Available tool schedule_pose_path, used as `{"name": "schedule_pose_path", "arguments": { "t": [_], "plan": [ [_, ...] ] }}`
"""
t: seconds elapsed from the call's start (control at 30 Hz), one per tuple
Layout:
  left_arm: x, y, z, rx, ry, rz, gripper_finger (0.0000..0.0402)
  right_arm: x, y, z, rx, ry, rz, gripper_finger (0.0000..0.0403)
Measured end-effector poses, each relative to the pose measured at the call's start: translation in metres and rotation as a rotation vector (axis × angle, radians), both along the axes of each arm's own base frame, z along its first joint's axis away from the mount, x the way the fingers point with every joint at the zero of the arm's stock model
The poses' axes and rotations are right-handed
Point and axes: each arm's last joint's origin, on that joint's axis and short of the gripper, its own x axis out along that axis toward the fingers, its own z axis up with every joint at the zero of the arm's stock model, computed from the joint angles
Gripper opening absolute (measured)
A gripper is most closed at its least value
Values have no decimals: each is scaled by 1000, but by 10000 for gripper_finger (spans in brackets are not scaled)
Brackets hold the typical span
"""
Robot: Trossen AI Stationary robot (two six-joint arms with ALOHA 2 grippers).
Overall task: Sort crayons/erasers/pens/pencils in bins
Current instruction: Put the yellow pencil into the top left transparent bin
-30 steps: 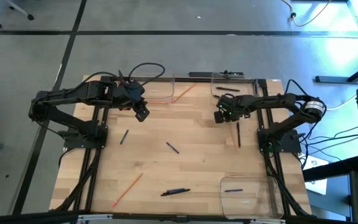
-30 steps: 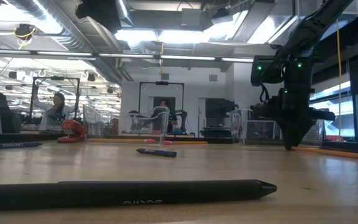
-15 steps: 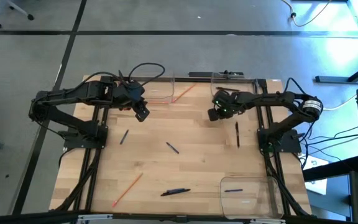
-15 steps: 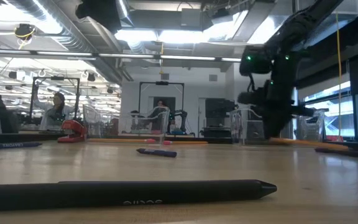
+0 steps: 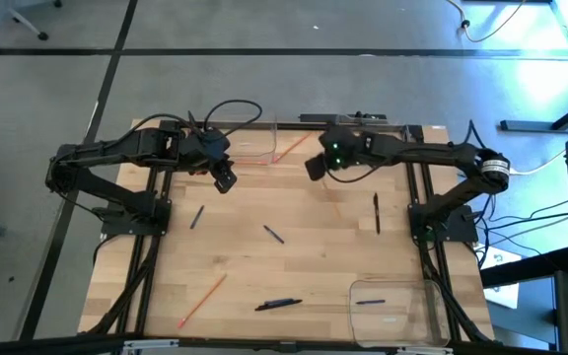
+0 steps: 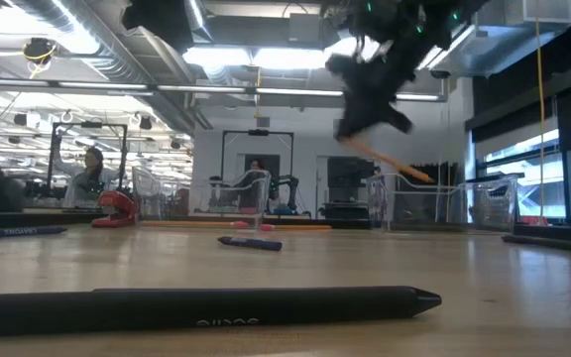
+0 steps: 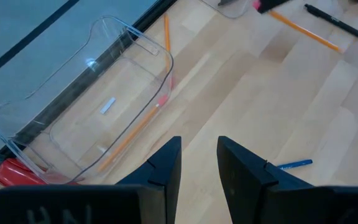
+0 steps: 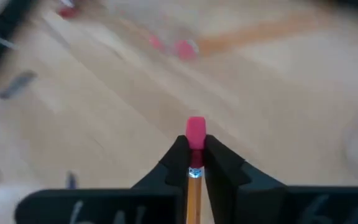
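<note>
My right gripper (image 5: 312,170) (image 8: 195,148) hangs high over the table's far middle, shut on an orange pencil (image 6: 397,162) with a pink eraser (image 8: 195,132). My left gripper (image 5: 225,181) (image 7: 199,155) waits above the far left, open with nothing between its fingers. Below it stands a clear bin (image 7: 98,112) (image 5: 254,143) with pencils lying beside it. A second bin (image 5: 373,131) is at the far right. A third bin (image 5: 397,306), near right, holds a crayon. Pens and crayons lie flat on the wood: (image 5: 376,212), (image 5: 273,234), (image 5: 196,216), (image 5: 278,304). One pencil (image 5: 202,301) lies near left. My right gripper pinches the pencil between its two fingers just behind the eraser, at the metal band (image 8: 194,169). The eraser sticks out past the fingertips. The fingers slant downward. The pencil is lifted clear of the table and tilted, its long free end (image 6: 426,178) lower than the gripper.
A long black pen (image 6: 206,305) lies close to the near edge. A red thing (image 7: 11,171) sits beside the far-left bin. The middle of the table (image 5: 304,256) holds scattered crayons. People show in the room beyond.
My right gripper has risen from the table beside the black pen at the right and swung toward the far middle, turning its wrist. The pencil that lay next to that pen has been lifted clear with it; the pen stayed.
</note>
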Motion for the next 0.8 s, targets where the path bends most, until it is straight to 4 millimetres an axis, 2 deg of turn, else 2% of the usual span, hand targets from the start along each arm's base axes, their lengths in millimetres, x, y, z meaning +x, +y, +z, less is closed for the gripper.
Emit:
{"name": "schedule_pose_path", "arguments": {
  "t": [0.2, 0.33, 0.5, 0.8],
  "plan": [
    [0, 0, 0, -12, -10, 18, 96, 18, -7, 58, -237, -174, 135, 36],
    [0, 0, 0, -14, -12, 20, 96, 30, -12, 87, -378, -244, 198, 36],
    [0, 0, 0, -20, -17, 29, 96, 58, -22, 103, -514, -261, 267, 36],
    [0, 0, 0, -52, -42, 74, 96, 117, -51, 113, -677, -287, 421, 37]
  ]
}}
